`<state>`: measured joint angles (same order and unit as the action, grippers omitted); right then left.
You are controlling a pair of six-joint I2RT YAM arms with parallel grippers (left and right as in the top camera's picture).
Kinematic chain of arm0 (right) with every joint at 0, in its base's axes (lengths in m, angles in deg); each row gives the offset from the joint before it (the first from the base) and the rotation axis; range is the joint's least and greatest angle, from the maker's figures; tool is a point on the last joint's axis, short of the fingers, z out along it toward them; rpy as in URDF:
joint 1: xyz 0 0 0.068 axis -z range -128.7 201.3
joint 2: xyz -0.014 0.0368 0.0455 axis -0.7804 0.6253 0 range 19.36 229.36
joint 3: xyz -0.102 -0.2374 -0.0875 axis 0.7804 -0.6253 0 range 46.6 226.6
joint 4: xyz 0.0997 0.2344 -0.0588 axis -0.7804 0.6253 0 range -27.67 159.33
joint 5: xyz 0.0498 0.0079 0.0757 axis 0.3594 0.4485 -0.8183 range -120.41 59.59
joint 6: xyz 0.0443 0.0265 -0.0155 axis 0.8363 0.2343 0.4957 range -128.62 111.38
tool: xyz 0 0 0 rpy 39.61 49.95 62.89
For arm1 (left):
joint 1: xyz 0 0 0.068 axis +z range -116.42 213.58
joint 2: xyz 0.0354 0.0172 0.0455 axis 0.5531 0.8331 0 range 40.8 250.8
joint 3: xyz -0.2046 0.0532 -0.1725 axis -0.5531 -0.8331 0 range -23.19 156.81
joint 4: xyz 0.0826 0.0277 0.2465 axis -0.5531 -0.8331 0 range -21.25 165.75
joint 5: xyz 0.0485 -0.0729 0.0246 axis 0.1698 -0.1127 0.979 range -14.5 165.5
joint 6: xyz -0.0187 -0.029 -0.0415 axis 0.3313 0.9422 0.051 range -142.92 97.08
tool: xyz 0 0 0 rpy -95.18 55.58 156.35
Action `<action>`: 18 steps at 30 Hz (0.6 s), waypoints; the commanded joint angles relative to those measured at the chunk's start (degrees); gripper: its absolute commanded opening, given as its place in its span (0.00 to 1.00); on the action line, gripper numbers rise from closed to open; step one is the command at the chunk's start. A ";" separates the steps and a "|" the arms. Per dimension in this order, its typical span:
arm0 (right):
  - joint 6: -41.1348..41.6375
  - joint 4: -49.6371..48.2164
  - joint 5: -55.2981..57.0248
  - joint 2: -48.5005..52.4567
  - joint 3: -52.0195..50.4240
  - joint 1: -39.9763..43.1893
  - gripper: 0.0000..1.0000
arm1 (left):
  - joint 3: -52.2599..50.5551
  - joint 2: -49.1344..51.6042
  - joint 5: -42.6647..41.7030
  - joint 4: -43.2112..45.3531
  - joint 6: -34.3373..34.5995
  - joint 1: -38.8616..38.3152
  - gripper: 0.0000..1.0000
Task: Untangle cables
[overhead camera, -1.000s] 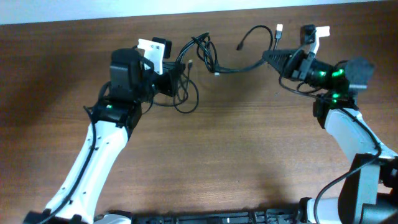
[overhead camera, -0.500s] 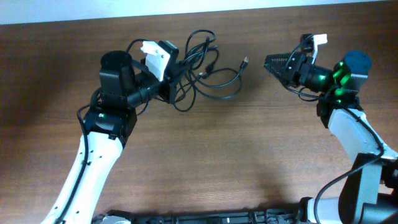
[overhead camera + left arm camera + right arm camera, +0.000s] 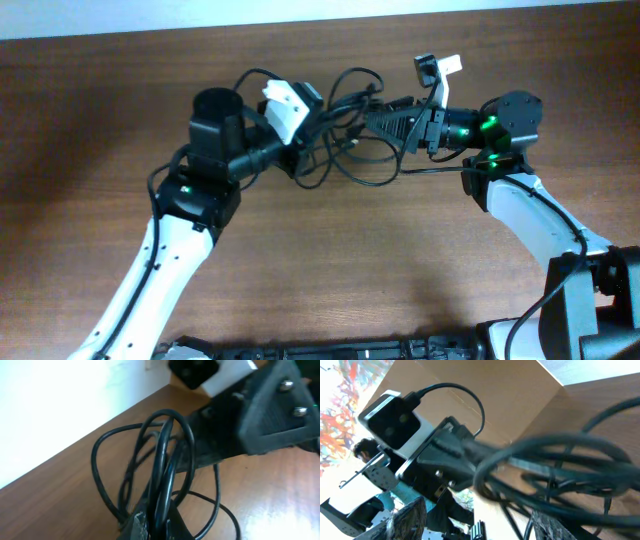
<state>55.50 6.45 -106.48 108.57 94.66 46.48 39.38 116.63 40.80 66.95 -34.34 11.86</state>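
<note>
The cables [image 3: 345, 135] are a tangle of thin black loops hanging between the two arms at the back of the table. My left gripper [image 3: 303, 148] is shut on a few strands at the tangle's left side. In the left wrist view the loops [image 3: 162, 455] rise straight out of its closed fingertips [image 3: 157, 526]. My right gripper [image 3: 373, 118] points left into the right side of the tangle, jaws apart. In the right wrist view blurred strands [image 3: 555, 455] cross just above the gap between its open fingers [image 3: 405, 515], and nothing is pinched.
The brown wooden table [image 3: 330, 270] runs under both arms. A pale wall [image 3: 200, 15] borders its far edge. The two grippers are close together, almost tip to tip. One loop [image 3: 375, 178] sags toward the table in front.
The right gripper opened, let go of the cable end it held out at the right, and moved left into the tangle. The left arm carried the bundle rightward.
</note>
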 commanded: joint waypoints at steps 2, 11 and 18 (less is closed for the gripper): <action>-0.90 -1.73 1.14 -0.46 0.50 -1.64 0.63 | 0.81 -0.74 1.68 0.79 -1.14 -2.62 0.00; -0.90 -2.29 -0.44 -0.46 0.50 -3.43 0.04 | 0.81 0.85 14.01 1.40 1.57 -4.39 0.00; 3.41 -12.90 -1.70 -0.46 0.50 -2.86 0.04 | 0.81 2.60 37.27 -5.46 10.47 -4.37 0.00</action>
<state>56.20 -1.97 -107.07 108.63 94.59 43.64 39.38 118.51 65.48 63.98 -27.65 7.27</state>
